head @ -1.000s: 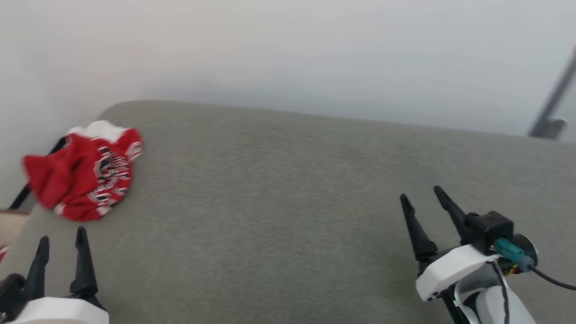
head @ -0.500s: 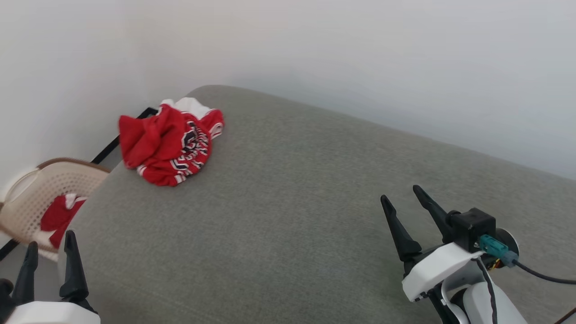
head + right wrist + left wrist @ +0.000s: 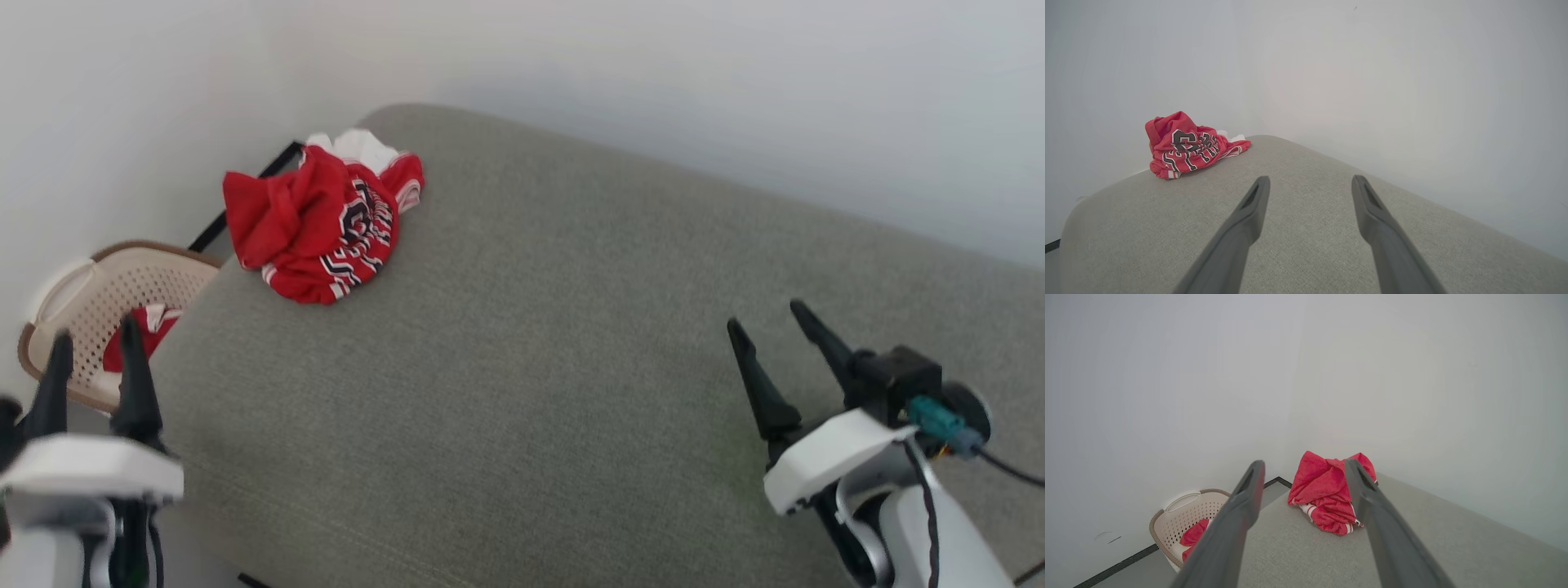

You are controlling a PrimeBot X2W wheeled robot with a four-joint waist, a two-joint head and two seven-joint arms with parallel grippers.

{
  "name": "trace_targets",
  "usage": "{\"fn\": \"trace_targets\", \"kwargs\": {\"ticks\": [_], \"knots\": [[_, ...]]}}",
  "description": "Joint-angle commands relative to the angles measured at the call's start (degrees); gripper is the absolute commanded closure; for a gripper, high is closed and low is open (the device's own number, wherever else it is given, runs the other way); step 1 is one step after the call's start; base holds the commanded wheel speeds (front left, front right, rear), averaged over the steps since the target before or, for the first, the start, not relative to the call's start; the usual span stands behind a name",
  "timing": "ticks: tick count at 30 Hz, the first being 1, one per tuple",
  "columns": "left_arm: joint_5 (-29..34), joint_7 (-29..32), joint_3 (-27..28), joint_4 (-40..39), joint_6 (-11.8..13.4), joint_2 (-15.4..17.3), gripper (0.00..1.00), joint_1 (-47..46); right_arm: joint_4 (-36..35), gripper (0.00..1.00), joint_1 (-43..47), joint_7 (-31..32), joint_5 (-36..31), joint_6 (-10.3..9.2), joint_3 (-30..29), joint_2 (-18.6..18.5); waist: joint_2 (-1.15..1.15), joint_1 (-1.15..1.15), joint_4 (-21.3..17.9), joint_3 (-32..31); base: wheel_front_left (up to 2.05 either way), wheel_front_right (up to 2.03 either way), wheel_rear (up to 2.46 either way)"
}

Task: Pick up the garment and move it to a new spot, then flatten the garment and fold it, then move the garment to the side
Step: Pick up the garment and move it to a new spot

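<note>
Grey-green woven fabric covers the broad padded surface (image 3: 571,327), which has a rounded far corner and softly curved edges. Plain white walls (image 3: 653,65) meet in a corner just behind it. A black strip (image 3: 1118,564) runs along the foot of the wall at floor level.

The left pincer (image 3: 95,331) hangs with its two dark fingers spread wide and nothing between them, at the surface's left edge. The right pincer (image 3: 764,314) is spread just as wide and empty, hovering well above the fabric.

The garment (image 3: 318,229) lies ahead of the left pincer and a little to its right, on the surface's far corner close to the walls. From the right pincer it is ahead and far to the left, well apart. It is bunched into a loose heap. Red cloth shows on top, with black white-outlined lettering creased across the side facing the right pincer. Red-and-white striped trim shows along its lower folds, and a bit of white cloth at the back. Its left part sits at or just over the rounded edge; which, I cannot tell.

A beige perforated basket (image 3: 57,282) with a brown rim stands on the floor just ahead of the left pincer, beside the surface, holding a red-and-white cloth (image 3: 1194,538).

Bare fabric stretches between the right pincer and the garment.
</note>
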Motion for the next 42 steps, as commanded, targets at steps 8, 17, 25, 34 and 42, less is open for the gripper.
{"fn": "trace_targets", "kwargs": {"ticks": [8,17,25,34,42], "knots": [[-0.69,-0.07,-1.95,11.4,-4.17,2.78,0.0,-17.4,-6.96,0.0,-5.14,4.92,-2.64,-0.04,-0.55,-2.69,0.0,0.0,-4.83,11.33,0.0,0.0,0.0],[-3.63,1.94,-3.52,25.22,-6.84,4.77,0.0,-32.48,-12.42,0.0,-9.07,8.57,-3.96,-0.04,-1.23,-4.97,0.0,0.0,-8.24,20.09,0.0,0.0,0.0],[-6.2,9.4,-5.29,42.84,-7.52,6.72,0.0,-45.72,-16.59,0.0,-11.26,11.88,-4.94,-0.04,-1.41,-6.49,0.0,0.0,-11.2,26.47,0.0,0.0,0.0],[-7.51,23.57,-6.19,59.12,-5.07,6.62,0.0,-54.54,-20.49,0.0,-11.12,14.6,-5.57,-0.04,-1.38,-7.49,0.0,0.0,-13.17,30.56,0.0,0.0,0.0],[-8.26,34.24,-6.96,62.54,-1.76,5.18,0.0,-53.39,-22.02,0.0,-11.05,16.07,-5.95,-0.04,-0.89,-7.58,0.0,0.0,-14.53,31.75,0.0,0.0,0.0]]}}
